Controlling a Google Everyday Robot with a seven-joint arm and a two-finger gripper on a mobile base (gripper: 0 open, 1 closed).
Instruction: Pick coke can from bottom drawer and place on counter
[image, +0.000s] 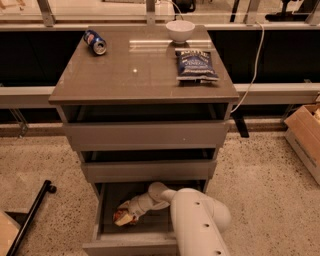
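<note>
The bottom drawer (131, 244) is pulled open at the foot of the cabinet. The red-orange coke can (119, 218) lies at the left of its tray. My white arm reaches down into the drawer from the right, and my gripper (130, 211) is at the can, touching or just over its right end. The arm hides part of the tray. The glossy grey-brown counter (140, 77) is the top of the cabinet, well above the gripper.
On the counter lie a blue can (95, 42) at the back left, a white bowl (180, 30) at the back and a dark blue chip bag (196, 65) at the right. A cardboard box (306, 136) stands on the floor right. A black pole (31, 215) lies left.
</note>
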